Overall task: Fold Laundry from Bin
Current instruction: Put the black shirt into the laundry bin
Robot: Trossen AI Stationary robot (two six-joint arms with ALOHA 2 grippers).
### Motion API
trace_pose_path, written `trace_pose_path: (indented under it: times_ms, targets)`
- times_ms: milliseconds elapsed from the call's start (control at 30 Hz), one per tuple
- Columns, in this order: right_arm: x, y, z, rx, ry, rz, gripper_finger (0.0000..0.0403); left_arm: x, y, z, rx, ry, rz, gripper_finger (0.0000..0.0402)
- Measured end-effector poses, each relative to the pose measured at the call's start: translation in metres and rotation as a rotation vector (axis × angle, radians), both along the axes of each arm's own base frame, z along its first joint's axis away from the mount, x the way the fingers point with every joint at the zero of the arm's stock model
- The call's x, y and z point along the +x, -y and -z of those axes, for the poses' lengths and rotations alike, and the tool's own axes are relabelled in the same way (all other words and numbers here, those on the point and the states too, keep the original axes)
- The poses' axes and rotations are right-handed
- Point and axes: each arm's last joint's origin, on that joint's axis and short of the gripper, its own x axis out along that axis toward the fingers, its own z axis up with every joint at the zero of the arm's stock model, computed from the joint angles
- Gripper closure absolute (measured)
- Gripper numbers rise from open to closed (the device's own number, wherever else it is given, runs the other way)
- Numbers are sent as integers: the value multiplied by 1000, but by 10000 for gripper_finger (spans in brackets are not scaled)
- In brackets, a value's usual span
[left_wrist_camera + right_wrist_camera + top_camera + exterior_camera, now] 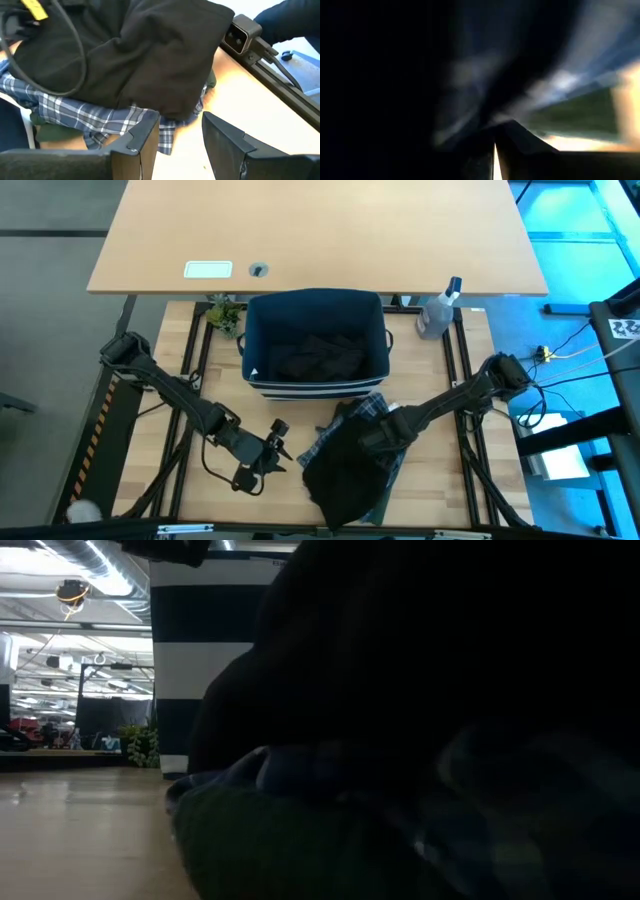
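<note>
A pile of laundry lies near the table's front edge. A black garment point(345, 475) point(150, 55) is on top, over a blue-and-white plaid shirt point(368, 410) point(85, 115) and an olive-green one point(50, 134). The navy striped bin point(315, 388) point(200, 640) stands behind it, with dark cloth point(318, 358) inside. My left gripper point(280, 448) point(180, 145) is open just left of the pile, with nothing between its fingers. My right gripper point(372, 442) point(495, 150) points down over the pile's far part, shut. My right gripper is shut and points down at the pile's far part, where the black garment meets the plaid shirt. The right wrist view is blurred, and I cannot tell whether its fingertips touch or pinch the cloth.
A clear spray bottle point(437, 310) stands at the far right and a small plant point(225, 315) at the far left, beside the bin. A larger desk point(320, 230) lies beyond the table. Bare wood point(440, 480) shows on both sides of the pile.
</note>
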Motion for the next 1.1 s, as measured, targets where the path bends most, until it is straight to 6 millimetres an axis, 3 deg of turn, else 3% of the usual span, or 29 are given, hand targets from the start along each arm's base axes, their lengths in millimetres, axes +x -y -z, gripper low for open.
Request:
trace_pose_path:
  times_ms: [267, 467, 567, 800, 933, 1100]
  targets:
    - [27, -30, -1, 256, 309, 32, 391, -4, 3, 1, -5, -22, 4, 259]
    - [52, -31, -10, 305, 572, 28, 400, -6, 7, 1, -33, -35, 20, 259]
    - [51, -24, -9, 287, 533, 37, 401, -7, 9, 0, -41, -30, 24, 259]
    - [29, -11, -18, 95, 246, 47, 401, -8, 10, 0, -47, -33, 26, 259]
    - [26, -8, -38, -4, 197, 41, 400, -8, 10, 0, -41, -34, 21, 259]
    - [30, -13, -78, -131, 302, -43, 400, -7, 12, -3, -52, 14, 8, 259]
